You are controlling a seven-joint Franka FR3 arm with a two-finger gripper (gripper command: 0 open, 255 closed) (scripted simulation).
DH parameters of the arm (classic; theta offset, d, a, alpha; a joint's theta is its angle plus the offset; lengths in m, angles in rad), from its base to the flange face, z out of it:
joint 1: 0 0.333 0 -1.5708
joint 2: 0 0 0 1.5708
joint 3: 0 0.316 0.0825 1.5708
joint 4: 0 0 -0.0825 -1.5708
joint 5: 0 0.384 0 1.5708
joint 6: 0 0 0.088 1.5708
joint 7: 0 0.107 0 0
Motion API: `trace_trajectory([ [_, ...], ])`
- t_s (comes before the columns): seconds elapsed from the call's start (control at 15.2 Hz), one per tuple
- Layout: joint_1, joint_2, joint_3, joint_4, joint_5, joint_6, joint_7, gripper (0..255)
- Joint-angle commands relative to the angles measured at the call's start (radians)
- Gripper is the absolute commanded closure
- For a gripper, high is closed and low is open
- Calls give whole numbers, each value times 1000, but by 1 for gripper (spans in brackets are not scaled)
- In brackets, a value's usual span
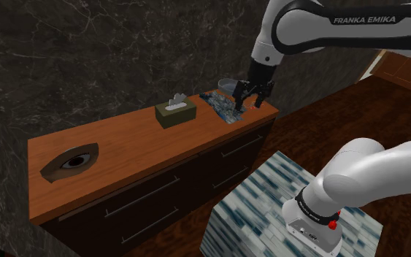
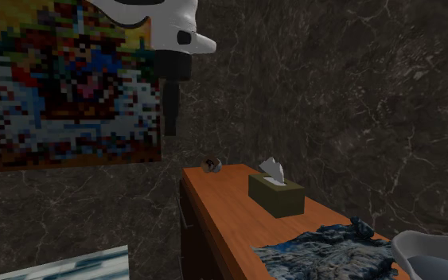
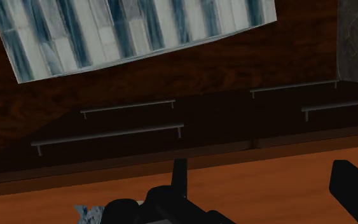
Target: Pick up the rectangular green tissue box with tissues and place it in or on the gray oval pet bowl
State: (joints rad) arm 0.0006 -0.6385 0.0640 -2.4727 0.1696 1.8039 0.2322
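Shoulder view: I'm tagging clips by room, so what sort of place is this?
Probably a living room or hallway at home: a wooden sideboard with drawers, a colourful picture hanging on the wall, and wood flooring.

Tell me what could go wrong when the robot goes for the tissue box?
1. The open gripper hangs near the dresser's front edge, not above the tissue box. Sweeping across low might snag the crumpled blue cloth.
2. A white tissue sticks up from the box. Pinching that instead of the sides would likely lose the box.
3. The gray bowl sits at the end of the dresser, beside the cloth. The box may perch there and tip off.
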Motion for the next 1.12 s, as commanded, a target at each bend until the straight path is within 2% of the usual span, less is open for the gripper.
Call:
trace_trajectory([
  [0.0,2,52,22,-4,26,90,40,0],
  [0.59,-3,326,107,75,86,430,203,0],
  [1.06,-13,563,150,214,63,641,346,0],
])
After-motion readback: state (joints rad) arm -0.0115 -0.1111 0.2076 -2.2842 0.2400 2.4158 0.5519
